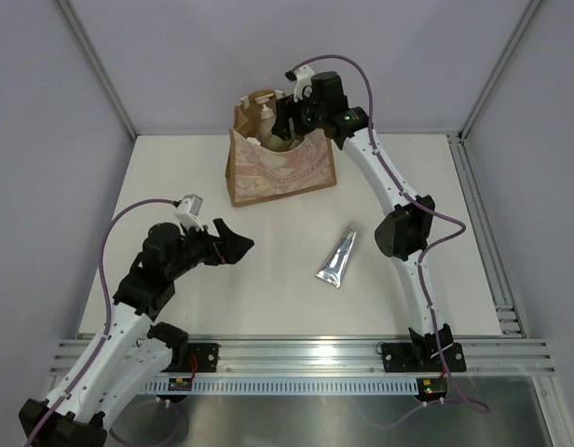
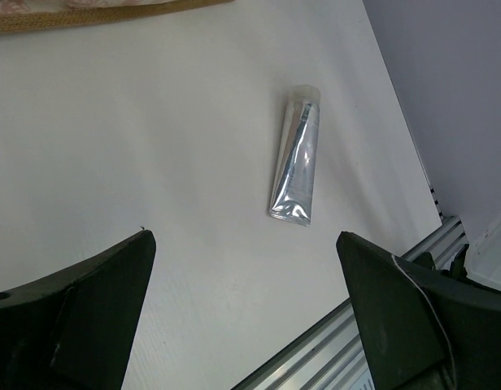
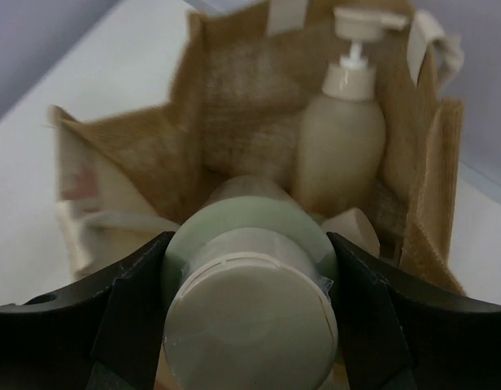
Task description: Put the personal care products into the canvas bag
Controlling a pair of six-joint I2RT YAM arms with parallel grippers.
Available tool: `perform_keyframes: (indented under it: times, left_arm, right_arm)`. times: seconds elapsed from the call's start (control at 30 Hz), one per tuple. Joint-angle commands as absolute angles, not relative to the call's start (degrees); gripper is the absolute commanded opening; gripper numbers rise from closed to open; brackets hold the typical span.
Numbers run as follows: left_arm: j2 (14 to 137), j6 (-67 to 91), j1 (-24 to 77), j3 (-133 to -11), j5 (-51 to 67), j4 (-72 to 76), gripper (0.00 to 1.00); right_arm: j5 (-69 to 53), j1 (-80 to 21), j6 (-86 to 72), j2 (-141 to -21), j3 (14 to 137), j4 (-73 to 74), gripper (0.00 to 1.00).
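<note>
The canvas bag (image 1: 282, 172) stands open at the back of the table, its floral front facing the arms. My right gripper (image 1: 292, 116) is over the bag's mouth, shut on a pale cylindrical bottle with a cream cap (image 3: 250, 317), which points up, away from the bag (image 3: 234, 106). Inside, a beige pump bottle (image 3: 341, 146) stands upright and another cream cap (image 3: 352, 229) shows beside it. A silver-blue tube (image 1: 336, 259) lies flat on the table. My left gripper (image 1: 233, 244) is open and empty, left of the tube; the left wrist view shows the tube (image 2: 297, 158) ahead of the gripper (image 2: 242, 236).
An aluminium rail (image 1: 306, 354) runs along the near table edge and shows in the left wrist view (image 2: 332, 349). Another rail (image 1: 483, 223) runs along the right edge. Grey enclosure walls stand close behind the bag. The bag's lower edge (image 2: 88, 15) shows at the top of the left wrist view.
</note>
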State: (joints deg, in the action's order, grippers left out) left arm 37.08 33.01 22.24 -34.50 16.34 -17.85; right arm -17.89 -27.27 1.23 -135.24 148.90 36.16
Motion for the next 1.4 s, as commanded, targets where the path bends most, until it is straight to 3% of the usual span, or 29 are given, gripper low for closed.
perform_keyframes:
  times: [0.0,0.1,0.13,0.17,0.23,0.3,0.5,0.73,0.93,1.13,1.37]
  left_arm:
    - [37.1,31.5,22.8,-35.0,17.8,-15.6,0.99]
    - [37.7,28.6,23.1,-34.7,17.5,-16.2,0.99]
    - [38.0,27.7,23.5,-34.9,17.3,-16.3,0.99]
    - [38.8,26.2,23.6,-35.1,17.3,-16.5,0.99]
    - [40.1,24.9,24.8,-35.9,17.3,-16.5,0.99]
    - [42.2,22.9,26.2,-36.6,16.6,-16.1,0.99]
    - [50.1,14.9,34.3,-39.0,12.7,-15.1,0.99]
    - [61.3,12.7,41.1,-41.1,14.1,-6.1,0.99]
    - [73.7,12.3,46.7,-48.2,14.5,-2.2,0.99]
    - [84.5,10.9,44.8,-54.0,7.7,-1.5,0.99]
    - [92.4,9.0,45.7,-67.8,14.4,-8.9,0.99]
  right_arm:
    - [-6.5,-28.3,5.0,-130.7,150.0,25.6,0.00]
    - [-5.3,-28.6,8.1,-130.5,148.6,26.5,0.01]
    - [-5.0,-29.3,11.0,-130.4,147.8,26.5,0.10]
    - [-5.2,-29.6,12.4,-130.3,146.1,26.5,0.42]
    - [-6.9,-30.3,14.8,-130.4,145.2,27.9,0.74]
    - [-9.6,-30.3,14.5,-130.7,146.5,29.3,0.99]
    - [-12.2,-30.2,12.4,-128.2,151.8,30.9,0.99]
    - [-26.0,-26.9,5.5,-117.0,144.9,33.3,1.00]
    - [-37.2,-23.8,7.9,-108.4,132.3,35.9,1.00]
    - [-42.0,-20.7,9.4,-102.8,117.9,38.5,0.99]
    - [-41.3,-11.1,7.1,-94.8,102.0,41.2,0.99]
